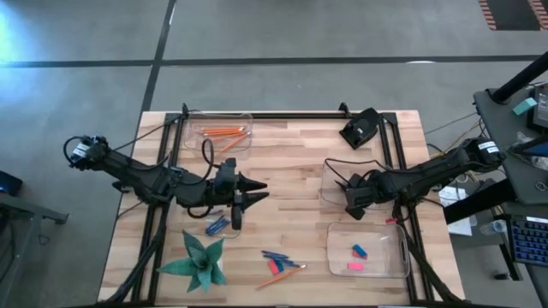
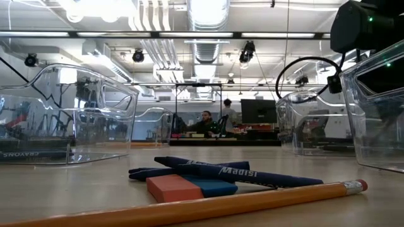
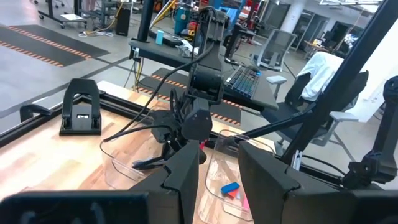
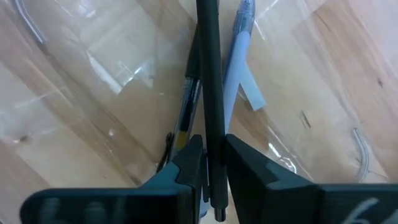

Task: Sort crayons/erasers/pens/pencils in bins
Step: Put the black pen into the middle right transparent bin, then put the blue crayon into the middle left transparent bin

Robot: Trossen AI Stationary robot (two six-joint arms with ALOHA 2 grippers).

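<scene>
On the pale wooden table (image 1: 291,171), ringed by a black rail frame, 4 clear bins are spread out. At the far edge, 1 bin (image 1: 190,137) holds orange pencils (image 1: 224,133). At the near right, another bin (image 1: 334,257) holds erasers (image 1: 357,257), 1 blue and 1 pink. Over on the right side sits a bin (image 1: 329,184) with the right gripper (image 4: 213,163) inside it, pinching a dark pen (image 4: 209,81) between its fingers; a light blue pen (image 4: 238,53) and another dark one lie on the bin floor beneath. The left gripper (image 1: 253,190) hovers near the middle of the table with its fingers (image 3: 183,177) spread apart and nothing between them. Just beside it, toward the near edge, lie a few blue crayons (image 1: 217,226), and a green leafy plant (image 1: 199,261) sits at the near left. Loose items remain near the front: blue crayons (image 2: 214,171), a red and blue eraser (image 2: 189,187) and an orange pencil (image 2: 208,207) with a pink tip. A black stand (image 1: 361,127) rests at the far right of the table.

Beyond the table the floor is grey concrete crossed by dark lines. Farther back are desks with monitors, ceiling ducts and lights overhead, and 2 people (image 2: 208,121) at a workstation.
</scene>
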